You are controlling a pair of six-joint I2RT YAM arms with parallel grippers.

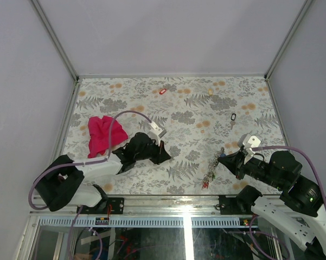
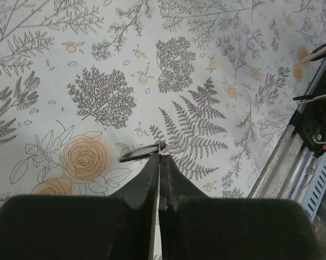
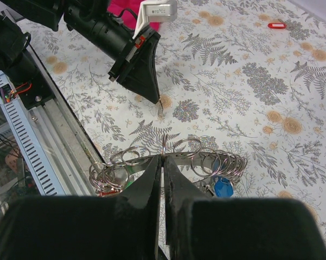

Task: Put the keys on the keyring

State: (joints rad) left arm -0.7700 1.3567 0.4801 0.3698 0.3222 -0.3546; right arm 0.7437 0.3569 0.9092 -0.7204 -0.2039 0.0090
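My right gripper (image 1: 222, 158) (image 3: 163, 157) is shut on the grey band of the keyring (image 3: 206, 160), which is held in the air well above the front of the table (image 1: 212, 168). Several small split rings, a blue tag (image 3: 223, 187) and a red tag (image 3: 103, 192) hang on it. My left gripper (image 1: 164, 156) (image 2: 160, 157) is shut on a small silver key (image 3: 160, 106), held low over the table a little left of the ring. Three loose keys lie farther back: one with a red tag (image 1: 163, 91), one with a cream tag (image 1: 210, 91) and one with a black tag (image 1: 232, 117).
A magenta cloth (image 1: 103, 134) lies at the left beside the left arm. The metal rail (image 1: 168, 189) along the table's front edge runs in front of both grippers. Pale walls (image 1: 173, 32) close off the back and sides.
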